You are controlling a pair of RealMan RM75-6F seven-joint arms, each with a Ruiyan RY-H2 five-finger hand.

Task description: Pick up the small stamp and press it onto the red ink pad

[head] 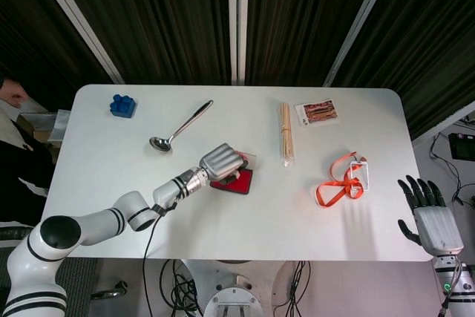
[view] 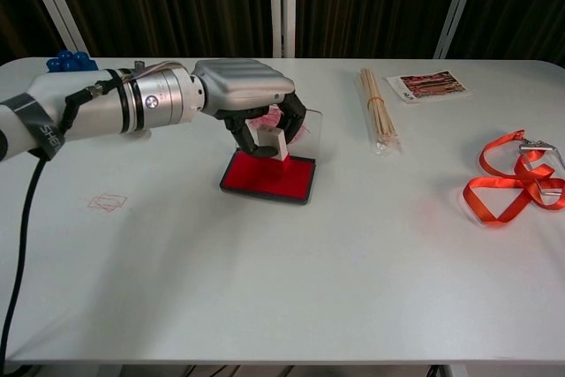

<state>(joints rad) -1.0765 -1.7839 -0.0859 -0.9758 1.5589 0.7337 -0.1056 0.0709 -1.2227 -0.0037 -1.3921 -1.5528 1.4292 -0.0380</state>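
The stamp (view: pixel 274 142) stands upright over the red pad (view: pixel 267 177), its lower end at or just above the ink surface; contact cannot be told. The left hand (view: pixel 252 99) pinches it between thumb and curled fingers, reaching in from the left across the table (view: pixel 291 280). The pad's clear lid (view: pixel 305 130) stands open behind it, smeared red and partly hidden by the hand. In the head view the hand (head: pixel 223 162) covers only the back left part of the pad (head: pixel 239 182).

The right hand (head: pixel 428 217) hangs off the table's near right corner, fingers spread, holding nothing.

Left of the pad, near the hand's forearm, a faint red stamp mark (view: pixel 107 202) shows on the table. Far left sits a blue block (head: pixel 122 105), with a spoon (head: pixel 179 128) between it and the pad. Right of the pad lie a stick bundle (head: pixel 286 133), a card (head: pixel 316 113) and an orange lanyard (head: pixel 341 183).
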